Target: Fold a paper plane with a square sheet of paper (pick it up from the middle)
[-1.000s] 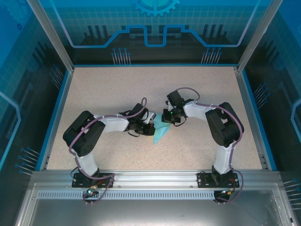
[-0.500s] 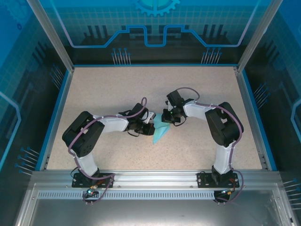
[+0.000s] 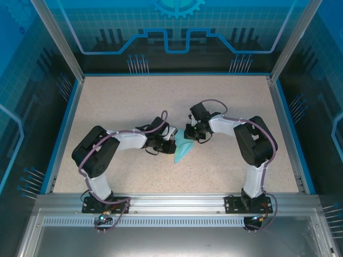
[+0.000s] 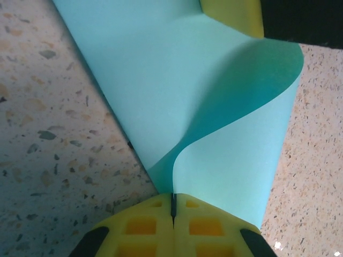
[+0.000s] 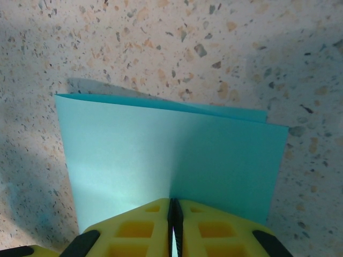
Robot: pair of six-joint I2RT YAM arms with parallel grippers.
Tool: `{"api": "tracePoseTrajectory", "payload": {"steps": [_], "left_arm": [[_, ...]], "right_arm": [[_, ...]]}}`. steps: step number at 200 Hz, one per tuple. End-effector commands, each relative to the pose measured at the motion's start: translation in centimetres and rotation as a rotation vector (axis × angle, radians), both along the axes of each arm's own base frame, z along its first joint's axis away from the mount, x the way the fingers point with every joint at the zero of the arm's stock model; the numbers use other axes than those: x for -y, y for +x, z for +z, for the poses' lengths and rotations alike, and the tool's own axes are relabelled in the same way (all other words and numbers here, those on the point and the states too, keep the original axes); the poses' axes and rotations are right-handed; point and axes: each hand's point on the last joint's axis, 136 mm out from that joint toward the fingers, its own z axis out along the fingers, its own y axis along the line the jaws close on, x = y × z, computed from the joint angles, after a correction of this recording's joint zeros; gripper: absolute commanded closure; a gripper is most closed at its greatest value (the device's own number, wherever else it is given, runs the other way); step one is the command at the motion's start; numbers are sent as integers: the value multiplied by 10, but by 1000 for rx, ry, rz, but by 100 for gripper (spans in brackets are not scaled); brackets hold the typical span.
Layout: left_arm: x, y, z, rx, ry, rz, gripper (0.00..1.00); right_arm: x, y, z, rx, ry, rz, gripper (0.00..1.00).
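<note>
blue see-through walls [image 3: 177, 32] printed with circuit lines close in the space, held by bare metal posts [image 3: 56, 40]. the table [image 3: 123, 101] is a beige, stone-like top flecked with dark and rusty specks, edged by a blue rim [image 3: 68, 128].

the sheet of paper [image 3: 181, 151] is thin, smooth and plain cyan, folded over on itself. it lies near the middle of the surface, a little toward the near edge, narrowing to a point on that side. from the left wrist it bends in a soft s-curve, one flap lifting off the top. from the right wrist it lies flat in two layers, the far edges not quite matched.

both arms reach in from either side and cover the far part of the sheet from above, purple cables [image 3: 213, 101] looping over them.

the left gripper [image 3: 170, 143] has its blocky yellow fingers [image 4: 139, 227] pressed together with the paper's edge caught in the seam. the right gripper [image 3: 190, 134] is slightly open at the opposite edge, the sheet running straight into the slit between its pads.
</note>
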Motion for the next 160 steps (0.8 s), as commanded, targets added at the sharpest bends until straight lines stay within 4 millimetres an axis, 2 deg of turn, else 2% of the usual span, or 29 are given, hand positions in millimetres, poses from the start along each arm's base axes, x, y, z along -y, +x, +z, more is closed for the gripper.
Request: {"api": "tracePoseTrajectory", "payload": {"steps": [1, 29, 63, 86, 99, 104, 131, 160], "left_arm": [[-7, -6, -19, -43, 55, -5, 100], [-6, -6, -20, -45, 56, -16, 100], [-7, -8, -21, -49, 55, -22, 100], [-5, -8, -20, -50, 47, -22, 100], [-5, -8, -19, -51, 45, -22, 100], [-4, -8, -19, -51, 43, -22, 100], [-3, -7, -17, -49, 38, -23, 100], [-3, -7, -17, -48, 39, -25, 100]], "right_arm": [[6, -21, -17, -82, -38, 22, 86], [1, -16, 7, -45, 16, 13, 85], [8, -8, 58, 66, 115, -34, 83], [6, -22, 79, 110, 205, -53, 84], [-1, -36, 83, 112, 270, -56, 85], [-2, -48, 75, 89, 279, -57, 86], [-26, -86, 64, 52, 365, -38, 87], [-53, -117, 47, 17, 376, 1, 88]]}}
